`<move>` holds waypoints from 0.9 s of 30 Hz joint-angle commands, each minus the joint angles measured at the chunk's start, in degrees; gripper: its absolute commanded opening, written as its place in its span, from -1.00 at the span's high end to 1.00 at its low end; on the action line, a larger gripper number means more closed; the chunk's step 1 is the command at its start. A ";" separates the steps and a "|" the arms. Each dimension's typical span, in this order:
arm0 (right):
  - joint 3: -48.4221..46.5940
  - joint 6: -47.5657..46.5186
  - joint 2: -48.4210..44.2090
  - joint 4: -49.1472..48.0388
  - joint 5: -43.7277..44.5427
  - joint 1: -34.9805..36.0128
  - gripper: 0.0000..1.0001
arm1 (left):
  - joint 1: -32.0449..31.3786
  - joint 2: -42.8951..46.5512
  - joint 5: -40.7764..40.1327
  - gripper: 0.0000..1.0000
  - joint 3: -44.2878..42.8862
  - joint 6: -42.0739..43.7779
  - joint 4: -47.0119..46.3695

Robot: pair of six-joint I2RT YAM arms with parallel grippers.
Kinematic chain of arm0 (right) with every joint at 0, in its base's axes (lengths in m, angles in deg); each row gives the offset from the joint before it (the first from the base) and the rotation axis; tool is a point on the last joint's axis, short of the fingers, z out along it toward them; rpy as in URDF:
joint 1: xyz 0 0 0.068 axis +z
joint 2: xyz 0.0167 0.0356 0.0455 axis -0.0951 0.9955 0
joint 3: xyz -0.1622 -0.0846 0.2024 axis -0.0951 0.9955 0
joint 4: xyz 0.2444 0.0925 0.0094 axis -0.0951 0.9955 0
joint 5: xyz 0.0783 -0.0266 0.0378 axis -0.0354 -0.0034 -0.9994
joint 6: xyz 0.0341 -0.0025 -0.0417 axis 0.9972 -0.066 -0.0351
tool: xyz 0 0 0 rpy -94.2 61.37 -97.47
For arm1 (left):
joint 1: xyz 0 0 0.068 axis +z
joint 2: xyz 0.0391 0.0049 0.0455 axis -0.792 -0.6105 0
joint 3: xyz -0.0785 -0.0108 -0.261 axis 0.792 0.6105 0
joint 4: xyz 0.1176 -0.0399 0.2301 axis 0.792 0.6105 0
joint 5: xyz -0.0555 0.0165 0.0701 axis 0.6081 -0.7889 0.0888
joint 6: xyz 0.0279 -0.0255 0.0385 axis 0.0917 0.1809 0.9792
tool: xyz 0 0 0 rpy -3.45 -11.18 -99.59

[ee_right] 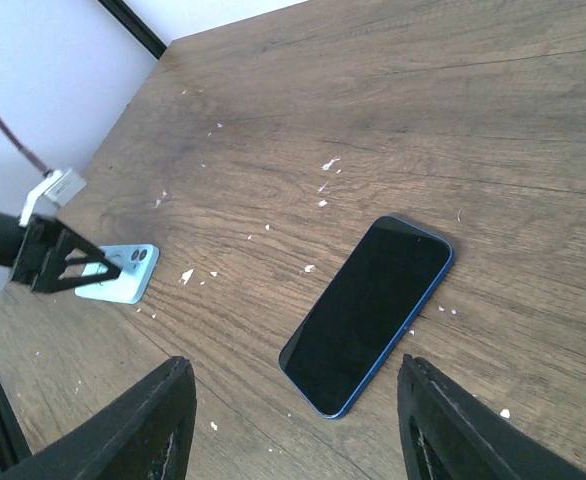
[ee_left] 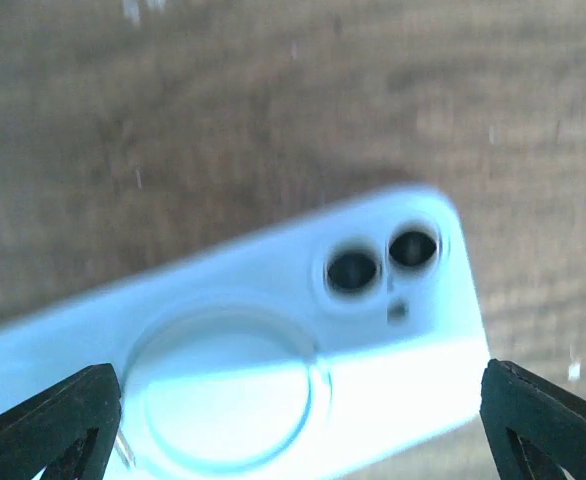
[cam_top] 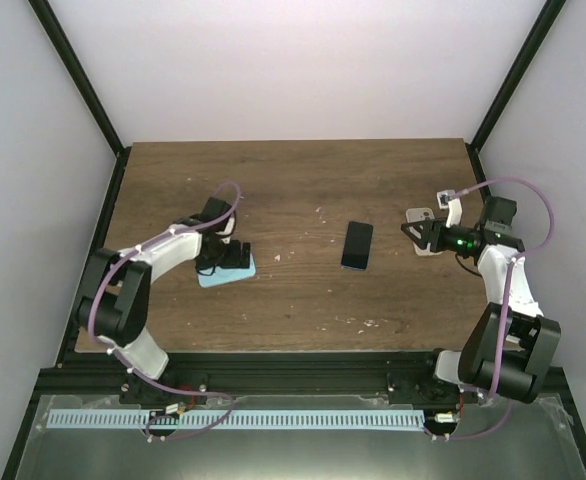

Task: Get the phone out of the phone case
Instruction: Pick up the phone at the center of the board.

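The phone (cam_top: 357, 245), dark screen up with a blue rim, lies bare on the wooden table near the middle; it also shows in the right wrist view (ee_right: 368, 312). The light blue phone case (cam_top: 226, 272) lies apart at the left, back up, with its camera holes and ring visible (ee_left: 303, 350). My left gripper (cam_top: 216, 262) is open just above the case, one finger over it and the other beyond its short camera end. My right gripper (cam_top: 410, 232) is open and empty, right of the phone and pointing at it (ee_right: 293, 420).
Small white flecks (ee_right: 186, 275) are scattered over the table between phone and case. Black frame posts (cam_top: 78, 75) and white walls enclose the back and sides. The table's near edge (cam_top: 293, 352) runs in front of the arm bases.
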 commanded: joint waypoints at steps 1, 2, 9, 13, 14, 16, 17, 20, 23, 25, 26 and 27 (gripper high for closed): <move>-2.54 -0.25 1.29 1.16 -0.93 0.38 -0.12 | -0.15 6.51 6.69 -0.99 6.67 0.81 3.03; -2.63 -0.32 1.52 1.41 -1.13 0.34 -0.12 | -0.31 7.92 7.75 -0.99 7.95 0.60 3.21; -3.00 -1.02 1.90 2.01 -1.45 0.31 -0.12 | -3.44 18.06 2.15 -0.99 12.26 0.39 3.23; -3.11 -1.24 2.09 2.16 -1.79 0.37 -0.12 | -0.84 15.47 -5.61 -1.00 8.94 0.57 1.05; -3.13 -1.32 2.09 2.22 -1.81 0.35 -0.12 | 0.22 13.41 -4.88 -1.00 7.16 -0.15 1.04; -3.04 -1.43 2.21 2.17 -1.60 0.38 -0.12 | 0.74 9.58 -3.11 -0.99 4.17 -1.23 -0.69; -3.09 -1.39 2.41 2.22 -1.50 0.33 -0.12 | 0.76 7.68 -2.28 -0.99 3.22 -1.43 -1.84; -3.29 -1.09 3.05 2.25 -1.47 0.32 -0.12 | 0.93 1.57 -2.07 -0.99 -0.60 -0.78 -1.94; -3.55 -1.23 3.19 2.67 -1.34 0.34 -0.12 | 0.98 -2.41 0.03 -0.99 -2.30 0.32 -1.30; -3.41 -1.29 2.73 2.55 -1.13 0.37 -0.12 | 1.02 -3.19 2.07 -0.99 -1.26 0.64 -1.07; -3.32 -1.33 2.50 2.46 -1.04 0.35 -0.12 | 1.02 -2.98 2.74 -0.99 -0.33 0.62 -1.14; -3.26 -1.33 2.34 2.41 -0.95 0.36 -0.12 | 1.02 -2.43 3.99 -0.99 0.89 0.33 -1.10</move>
